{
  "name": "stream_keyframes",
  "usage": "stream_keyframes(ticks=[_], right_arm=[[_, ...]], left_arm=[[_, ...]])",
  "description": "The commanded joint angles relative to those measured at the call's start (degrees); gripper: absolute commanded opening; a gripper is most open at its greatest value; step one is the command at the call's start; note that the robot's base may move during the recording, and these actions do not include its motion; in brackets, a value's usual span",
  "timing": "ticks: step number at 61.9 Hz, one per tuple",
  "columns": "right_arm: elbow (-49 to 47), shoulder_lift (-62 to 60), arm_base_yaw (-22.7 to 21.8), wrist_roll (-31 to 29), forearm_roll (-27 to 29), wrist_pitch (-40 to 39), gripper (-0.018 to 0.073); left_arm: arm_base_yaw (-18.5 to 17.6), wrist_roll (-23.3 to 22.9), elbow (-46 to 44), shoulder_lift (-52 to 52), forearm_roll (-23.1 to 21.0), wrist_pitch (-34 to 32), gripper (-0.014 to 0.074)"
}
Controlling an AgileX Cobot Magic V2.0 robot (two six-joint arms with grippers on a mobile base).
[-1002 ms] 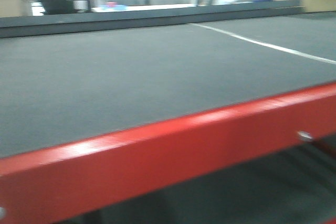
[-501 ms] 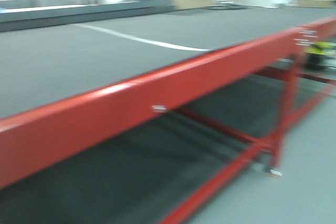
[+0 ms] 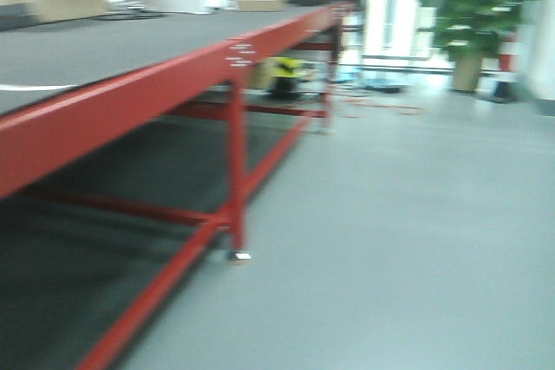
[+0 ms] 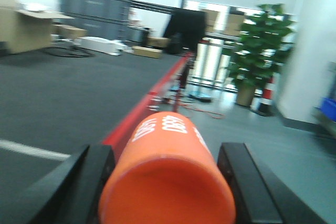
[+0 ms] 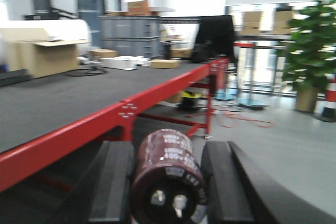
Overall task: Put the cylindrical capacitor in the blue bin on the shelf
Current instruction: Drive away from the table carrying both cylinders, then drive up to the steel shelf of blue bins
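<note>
In the right wrist view, the cylindrical capacitor [image 5: 168, 163] is a dark brown cylinder with white print, its two metal terminals facing the camera. My right gripper [image 5: 167, 182] is shut on it, a black finger pressed to each side. My left gripper [image 4: 165, 184] is shut on a larger orange tapered piece [image 4: 165, 150] with white lettering, its flat end towards the camera. Both grippers hang in the air beside a red-framed table. The blue bin and the shelf are partly in view at the right edge of the left wrist view.
A long table with a red steel frame [image 3: 130, 97] and dark grey top stands to the left; its leg [image 3: 236, 171] reaches the grey floor. A potted plant [image 3: 477, 6] and a striped cone [image 4: 266, 95] stand far off. A blue shape [image 4: 328, 109] shows at the right edge.
The front view has swung right: first the table top filled it, then the red rail slid leftward, and now the table's end, open floor and the plant show.
</note>
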Motion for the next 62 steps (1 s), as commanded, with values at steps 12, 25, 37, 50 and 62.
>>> stream_keyframes(ticks=[12, 25, 37, 50, 62], right_arm=[[0.0, -0.3, 0.0, 0.0, 0.3, -1.4, -0.0165], [0.0, -0.3, 0.0, 0.0, 0.3, -1.4, -0.0165], [0.0, -0.3, 0.0, 0.0, 0.3, -1.4, -0.0165], [0.0, -0.3, 0.0, 0.0, 0.3, -1.4, -0.0165], [0.0, -0.3, 0.0, 0.0, 0.3, -1.4, -0.0165]], left_arm=[[0.1, 0.0, -0.1, -0.2, -0.3, -1.0, -0.0111], [0.1, 0.0, -0.1, -0.2, -0.3, -1.0, -0.0111], [0.1, 0.0, -0.1, -0.2, -0.3, -1.0, -0.0111], [0.1, 0.0, -0.1, -0.2, -0.3, -1.0, -0.0111], [0.1, 0.0, -0.1, -0.2, -0.3, -1.0, -0.0111]])
